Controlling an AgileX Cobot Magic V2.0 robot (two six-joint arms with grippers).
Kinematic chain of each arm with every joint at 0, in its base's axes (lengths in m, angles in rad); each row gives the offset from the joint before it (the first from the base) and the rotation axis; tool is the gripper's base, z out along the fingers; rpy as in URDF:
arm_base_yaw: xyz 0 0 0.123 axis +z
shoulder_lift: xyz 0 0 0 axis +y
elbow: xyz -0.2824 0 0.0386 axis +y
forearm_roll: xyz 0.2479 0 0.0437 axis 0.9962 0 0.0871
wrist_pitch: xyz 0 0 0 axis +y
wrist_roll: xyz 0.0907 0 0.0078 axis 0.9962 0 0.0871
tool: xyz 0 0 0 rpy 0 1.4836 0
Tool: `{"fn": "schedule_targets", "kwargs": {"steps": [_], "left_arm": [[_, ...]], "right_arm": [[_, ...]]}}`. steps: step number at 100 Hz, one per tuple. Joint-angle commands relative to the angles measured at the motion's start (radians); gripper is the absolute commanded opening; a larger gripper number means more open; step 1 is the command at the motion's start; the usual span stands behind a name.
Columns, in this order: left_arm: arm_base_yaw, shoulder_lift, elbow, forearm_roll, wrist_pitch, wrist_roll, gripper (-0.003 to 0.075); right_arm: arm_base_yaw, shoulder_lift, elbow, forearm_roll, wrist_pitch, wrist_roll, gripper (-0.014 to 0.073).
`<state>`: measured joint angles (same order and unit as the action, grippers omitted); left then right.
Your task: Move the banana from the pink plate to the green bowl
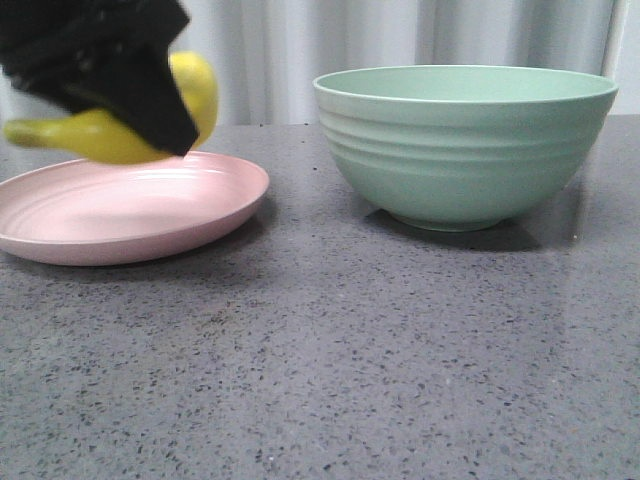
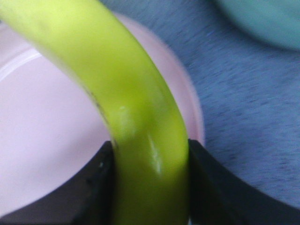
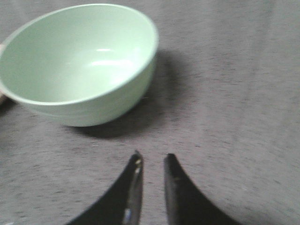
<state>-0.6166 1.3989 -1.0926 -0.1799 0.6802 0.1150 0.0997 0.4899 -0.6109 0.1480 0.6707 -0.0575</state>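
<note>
The yellow banana (image 1: 100,135) hangs in my left gripper (image 1: 170,125), lifted a little above the pink plate (image 1: 120,215) at the left of the table. In the left wrist view the black fingers (image 2: 93,187) press on both sides of the banana (image 2: 117,70), over the plate (image 2: 42,140). The green bowl (image 1: 465,140) stands empty at the right, apart from the plate; its edge shows in the left wrist view (image 2: 267,18). My right gripper (image 3: 153,159) is out of the front view. It hovers over bare table near the bowl (image 3: 79,56), jaws almost together, empty.
The grey speckled tabletop (image 1: 330,360) stretches between plate and bowl and toward the front. A pale curtain (image 1: 270,50) hangs behind the table.
</note>
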Motion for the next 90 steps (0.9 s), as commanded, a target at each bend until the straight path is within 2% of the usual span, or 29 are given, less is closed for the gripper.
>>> {"fn": "schedule_targets", "kwargs": {"steps": [1, 5, 10, 31, 55, 69, 90], "left_arm": [[-0.038, -0.064, -0.047, -0.017, -0.035, -0.006, -0.0018], [-0.060, -0.074, -0.049, -0.017, -0.035, -0.006, -0.0018], [-0.086, -0.086, -0.049, -0.017, -0.035, -0.006, -0.0018], [-0.181, -0.109, -0.049, -0.036, -0.039, -0.006, -0.0018], [-0.242, -0.109, -0.049, -0.036, -0.045, -0.006, -0.0018], [-0.249, -0.109, -0.049, -0.041, -0.045, -0.006, -0.0018], [-0.249, -0.109, -0.049, -0.054, -0.045, -0.006, -0.0018]], "right_arm": [[0.045, 0.076, -0.094, 0.055, -0.041, -0.023, 0.0275], [0.077, 0.110, -0.122, 0.073, -0.040, -0.023, 0.0360], [0.109, 0.157, -0.153, 0.099, -0.040, -0.023, 0.0404], [0.240, 0.343, -0.288, 0.189, -0.102, -0.023, 0.0407], [0.371, 0.588, -0.465, 0.203, -0.192, -0.023, 0.0407], [0.389, 0.723, -0.560, 0.215, -0.187, -0.023, 0.0407], [0.389, 0.879, -0.670, 0.305, -0.160, -0.023, 0.0407]]}}
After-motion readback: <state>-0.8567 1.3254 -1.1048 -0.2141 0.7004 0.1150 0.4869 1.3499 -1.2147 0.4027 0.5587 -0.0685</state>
